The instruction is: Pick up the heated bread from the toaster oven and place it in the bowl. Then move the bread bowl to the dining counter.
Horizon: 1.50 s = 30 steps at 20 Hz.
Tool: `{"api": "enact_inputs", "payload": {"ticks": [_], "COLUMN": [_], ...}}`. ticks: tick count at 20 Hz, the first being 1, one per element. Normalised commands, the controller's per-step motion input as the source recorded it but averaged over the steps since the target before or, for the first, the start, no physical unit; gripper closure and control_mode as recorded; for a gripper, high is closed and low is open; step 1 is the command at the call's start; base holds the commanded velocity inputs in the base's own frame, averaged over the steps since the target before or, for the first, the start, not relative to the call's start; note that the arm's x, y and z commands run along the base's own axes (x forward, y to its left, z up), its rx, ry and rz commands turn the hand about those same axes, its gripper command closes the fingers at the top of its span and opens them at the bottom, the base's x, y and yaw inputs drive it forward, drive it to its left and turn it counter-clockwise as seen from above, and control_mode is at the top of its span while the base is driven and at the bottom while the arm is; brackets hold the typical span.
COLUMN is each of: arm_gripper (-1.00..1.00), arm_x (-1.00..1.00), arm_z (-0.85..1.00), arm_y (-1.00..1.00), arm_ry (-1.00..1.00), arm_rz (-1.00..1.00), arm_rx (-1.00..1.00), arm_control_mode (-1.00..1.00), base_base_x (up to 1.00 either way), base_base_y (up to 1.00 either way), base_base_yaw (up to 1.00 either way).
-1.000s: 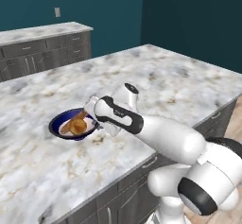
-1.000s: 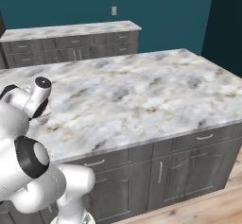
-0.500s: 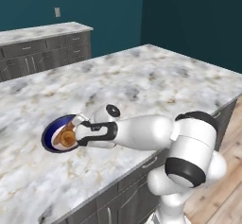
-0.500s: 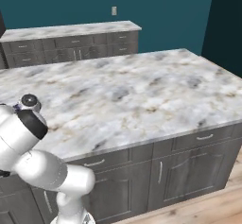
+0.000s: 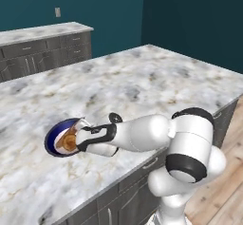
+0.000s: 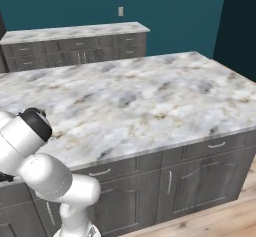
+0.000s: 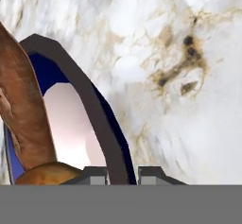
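While the bowl with the bread sits well in from the worktop edge, the tool is clenched on its rim. Since a second ago the arm has been swung lower and left; only the release is judged left.

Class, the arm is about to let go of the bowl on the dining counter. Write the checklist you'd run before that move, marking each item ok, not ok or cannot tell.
1. The bowl is over the dining counter, well in from the edge: ok.
2. The bowl rests flat on the marble: cannot tell; the hand hides its near side.
3. The heated bread is inside the bowl: ok.
4. The gripper has its jaws astride the rim: ok.
5. Room around the bowl for the hand to back away: ok.
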Motion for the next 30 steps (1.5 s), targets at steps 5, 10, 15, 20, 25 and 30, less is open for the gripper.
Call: {"api": "enact_inputs", "payload": {"ticks": [5,10,15,20,25,30], "arm_gripper": [-1.0,-1.0,-1.0,-1.0,-1.0,-1.0], "arm_x": [0.02,-0.33,-0.85,-0.78,-0.57,-0.1], "arm_z": [0.05,0.43,1.0,1.0,1.0,0.29], "arm_y": [-0.12,-0.56,-0.68,-0.36,-0.09,-0.09], "arm_ry": [0.01,0.0,-0.03,-0.13,-0.14,-0.11], "arm_rz": [-0.09,-0.19,-0.21,-0.16,-0.11,-0.03], "arm_rx": [0.0,0.03,0.11,0.1,0.09,0.09], "arm_control_mode": [-1.0,-1.0,-1.0,-1.0,-1.0,-1.0], "base_base_x": [0.0,0.0,0.0,0.0,0.0,0.0], "base_base_y": [0.0,0.0,0.0,0.0,0.0,0.0], "base_base_yaw": [0.0,0.0,0.0,0.0,0.0,0.0]}}
